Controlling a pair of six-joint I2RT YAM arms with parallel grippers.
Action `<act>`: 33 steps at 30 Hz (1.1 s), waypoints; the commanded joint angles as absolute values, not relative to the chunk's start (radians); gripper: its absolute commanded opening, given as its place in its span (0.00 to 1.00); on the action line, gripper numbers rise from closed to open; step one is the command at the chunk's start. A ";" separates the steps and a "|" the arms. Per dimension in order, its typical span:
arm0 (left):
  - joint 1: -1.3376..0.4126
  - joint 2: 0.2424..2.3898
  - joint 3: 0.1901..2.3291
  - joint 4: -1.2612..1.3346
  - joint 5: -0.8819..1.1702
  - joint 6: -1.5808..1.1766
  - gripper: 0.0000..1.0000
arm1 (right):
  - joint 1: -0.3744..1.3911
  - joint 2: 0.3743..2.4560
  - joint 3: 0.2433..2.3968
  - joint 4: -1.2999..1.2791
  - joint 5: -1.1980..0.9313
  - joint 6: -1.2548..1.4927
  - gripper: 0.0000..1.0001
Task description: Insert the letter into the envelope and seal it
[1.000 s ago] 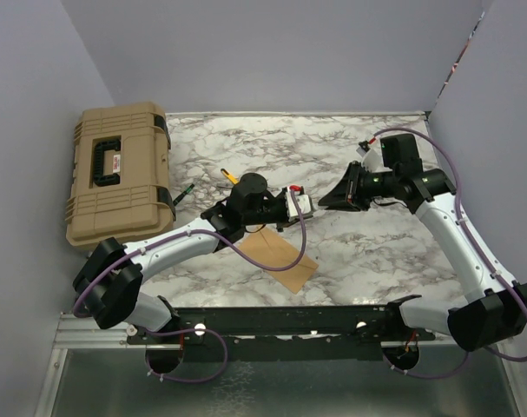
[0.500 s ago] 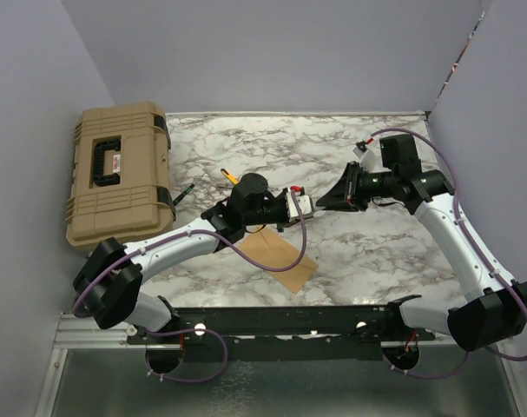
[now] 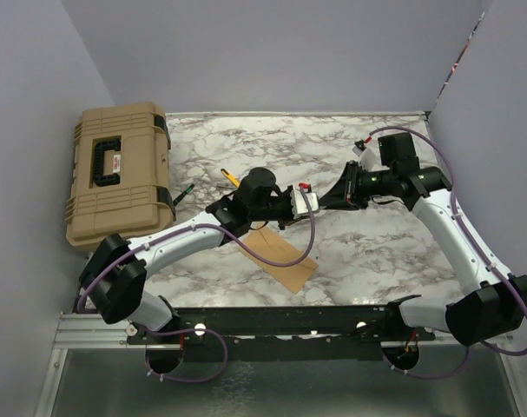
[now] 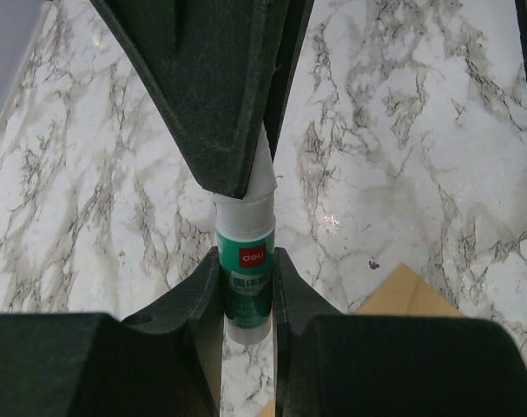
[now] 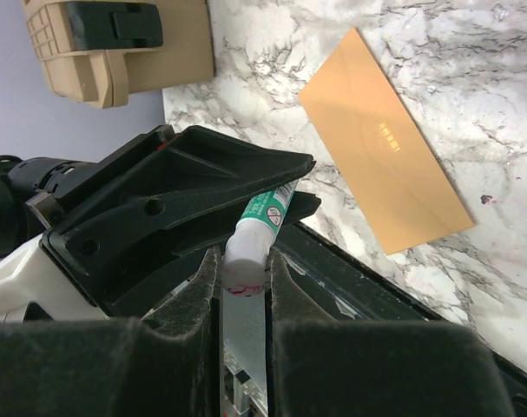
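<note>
Envelope (image 3: pixel 285 258) lies flat under the left arm, left gripper (image 4: pixel 244 271) clamped on the glue stick (image 4: pixel 244 233), right gripper (image 5: pixel 243 268) pinching its cap (image 5: pixel 246 250); a skewed pull could drop it.

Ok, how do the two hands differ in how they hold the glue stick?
The left hand grips the glue stick by its green labelled body; the right hand grips its white end. The left hand reaches in from the left, the right hand from the right. Both are shut on it.
</note>
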State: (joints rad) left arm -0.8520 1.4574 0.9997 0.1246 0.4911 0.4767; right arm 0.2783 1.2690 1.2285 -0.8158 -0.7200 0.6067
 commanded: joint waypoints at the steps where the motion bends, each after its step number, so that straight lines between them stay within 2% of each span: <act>1: -0.866 1.488 1.079 0.085 0.474 0.492 0.00 | 0.296 1.290 1.266 -0.888 -0.668 0.562 0.01; 19: -0.884 1.580 1.203 0.015 0.452 0.501 0.00 | 0.340 1.305 1.246 -0.930 -0.430 0.565 0.01; 33: -0.913 1.586 1.278 0.145 0.485 0.490 0.00 | 0.351 1.278 1.109 -0.871 -0.468 0.665 0.01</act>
State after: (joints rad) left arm -0.8890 1.5990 1.1542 -0.0795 0.4255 0.4957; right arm 0.3264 1.2663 1.1645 -0.8288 -0.4755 0.6346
